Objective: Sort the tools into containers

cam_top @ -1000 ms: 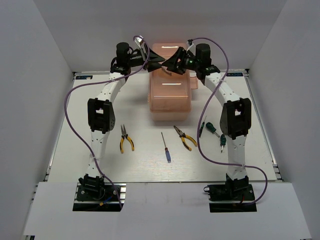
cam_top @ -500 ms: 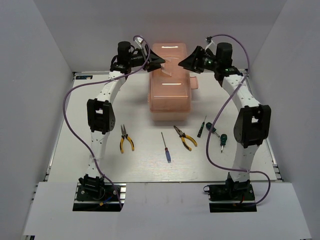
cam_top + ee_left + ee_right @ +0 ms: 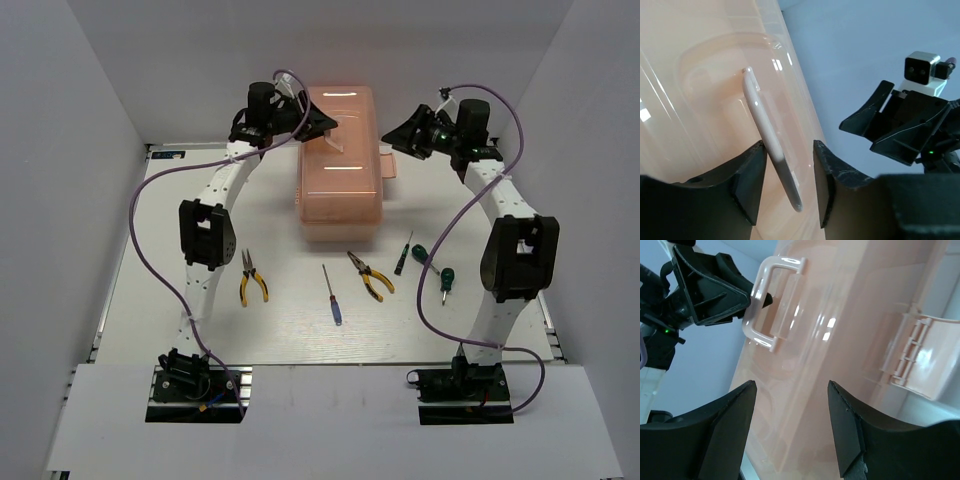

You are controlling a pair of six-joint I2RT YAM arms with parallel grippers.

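The toolbox (image 3: 340, 170) was recorded as translucent peach-pink plastic, smooth and glossy, with bright highlights on its lid. Its handle (image 3: 771, 150) was noted as paler, opaque plastic with a polished sheen, and the ribbed latch (image 3: 916, 352) as equally glossy. The fingers (image 3: 747, 182) of the left gripper (image 3: 788, 147) were found matt black and faintly grainy. The pliers (image 3: 252, 283) nearer the left arm were seen to have yellow-and-black grips and dull metal tips. The table (image 3: 290, 330) was observed to be matt white.

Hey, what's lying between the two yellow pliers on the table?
Only the blue screwdriver, between the left pliers and right pliers, touching neither; the top view shows it.
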